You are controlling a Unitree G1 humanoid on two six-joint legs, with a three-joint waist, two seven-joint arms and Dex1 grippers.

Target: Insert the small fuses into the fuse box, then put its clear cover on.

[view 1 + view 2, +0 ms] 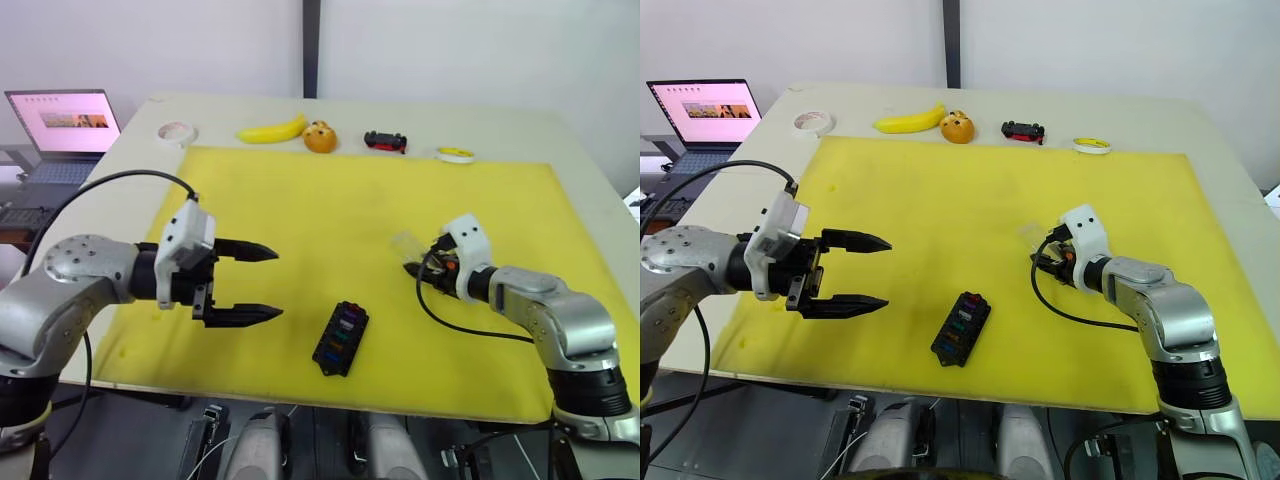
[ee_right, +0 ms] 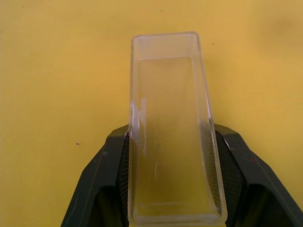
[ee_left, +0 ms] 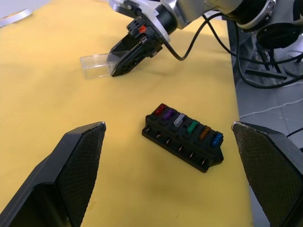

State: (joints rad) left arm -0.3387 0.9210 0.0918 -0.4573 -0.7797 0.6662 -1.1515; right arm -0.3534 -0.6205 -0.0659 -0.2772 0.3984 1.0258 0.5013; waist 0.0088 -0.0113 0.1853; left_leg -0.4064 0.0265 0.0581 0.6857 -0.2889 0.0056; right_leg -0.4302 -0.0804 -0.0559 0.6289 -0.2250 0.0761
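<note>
The black fuse box [image 1: 341, 338] lies on the yellow mat [image 1: 330, 190] near its front edge. Several small fuses [image 3: 185, 123] sit in its slots in a row: red, purple, grey, green, amber and blue. To the left of the box my left gripper [image 1: 277, 283] hovers open, with nothing between its fingers. Farther right on the mat, my right gripper [image 1: 416, 266] is shut on the clear cover [image 2: 170, 127], a transparent rectangular lid held by its long sides. The cover [image 1: 405, 243] sticks out ahead of the fingers, low over the mat.
Along the table's far edge lie a banana [image 1: 272, 131], an orange toy [image 1: 320, 137], a small black-and-red toy car [image 1: 385, 141] and two tape rolls [image 1: 177, 131] [image 1: 455, 154]. A laptop [image 1: 65, 125] stands off the table's left corner.
</note>
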